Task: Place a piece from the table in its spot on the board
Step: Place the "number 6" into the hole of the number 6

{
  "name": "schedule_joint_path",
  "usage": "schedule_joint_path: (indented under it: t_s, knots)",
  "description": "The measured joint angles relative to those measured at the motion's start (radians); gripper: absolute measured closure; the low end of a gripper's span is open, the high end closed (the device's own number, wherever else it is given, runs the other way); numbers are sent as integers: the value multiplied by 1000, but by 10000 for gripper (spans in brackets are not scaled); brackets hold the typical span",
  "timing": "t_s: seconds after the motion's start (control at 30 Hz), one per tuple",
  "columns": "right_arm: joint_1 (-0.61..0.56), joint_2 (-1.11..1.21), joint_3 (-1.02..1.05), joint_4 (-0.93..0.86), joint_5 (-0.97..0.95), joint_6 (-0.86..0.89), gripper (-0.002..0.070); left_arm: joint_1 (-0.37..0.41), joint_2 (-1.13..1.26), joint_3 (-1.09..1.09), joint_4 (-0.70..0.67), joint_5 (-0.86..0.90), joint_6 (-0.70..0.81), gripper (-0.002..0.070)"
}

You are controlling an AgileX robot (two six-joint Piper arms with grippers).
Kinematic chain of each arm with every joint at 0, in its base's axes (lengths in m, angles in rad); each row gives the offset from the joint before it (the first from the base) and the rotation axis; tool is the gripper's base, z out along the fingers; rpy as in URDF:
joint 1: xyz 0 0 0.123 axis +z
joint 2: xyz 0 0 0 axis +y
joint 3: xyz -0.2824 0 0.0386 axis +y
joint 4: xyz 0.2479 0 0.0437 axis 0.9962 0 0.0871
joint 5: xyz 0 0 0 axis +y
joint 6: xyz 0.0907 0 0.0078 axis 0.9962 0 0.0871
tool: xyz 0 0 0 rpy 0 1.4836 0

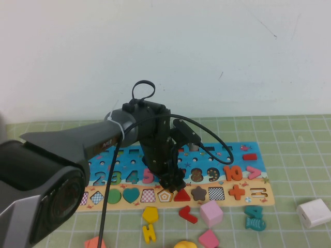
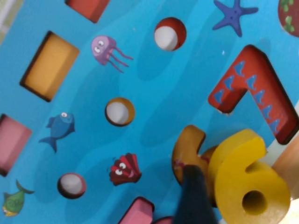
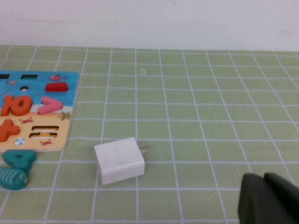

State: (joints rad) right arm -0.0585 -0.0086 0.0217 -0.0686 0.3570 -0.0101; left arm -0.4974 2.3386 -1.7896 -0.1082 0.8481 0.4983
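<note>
Yellow wood showed between the left gripper (image 1: 174, 182)'s jaws, which were closing on the numeral 6 (image 2: 247, 179) at lower right of the wrist view, just over its tan recess (image 2: 189, 151) beside the red 7 (image 2: 252, 91). It looked light, stiff and smooth, best pinched across its flat faces. The board (image 1: 248, 150) sat mid-frame on the table (image 1: 289, 170); neighbouring numerals left little slack. The right gripper (image 3: 268, 200) hung over open mat, jaws apparently together.

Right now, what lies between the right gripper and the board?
In the right wrist view, a white charger lies between right gripper and board; left gripper is closing on the piece over the board.
</note>
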Motion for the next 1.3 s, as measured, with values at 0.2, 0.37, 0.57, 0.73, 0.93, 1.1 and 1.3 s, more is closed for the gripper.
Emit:
schedule_joint_path:
  t_s: [0.2,0.37,0.57,0.73,0.93,1.1,1.3]
  knots:
    - [0,0,0,0,0,0,678,0,2,0,4,0,0,363]
    - [0,0,0,0,0,0,678,0,2,0,4,0,-19,401]
    - [0,0,0,0,0,0,678,0,2,0,20,0,-147,401]
    - [0,0,0,0,0,0,678,-2,2,-2,65,0,-386,401]
    - [0,0,0,0,0,0,678,-2,2,-3,96,0,-526,401]
    - [0,0,0,0,0,0,678,-2,2,-3,130,0,-601,401]
    - [0,0,0,0,0,0,678,-2,2,-3,156,0,-628,401]
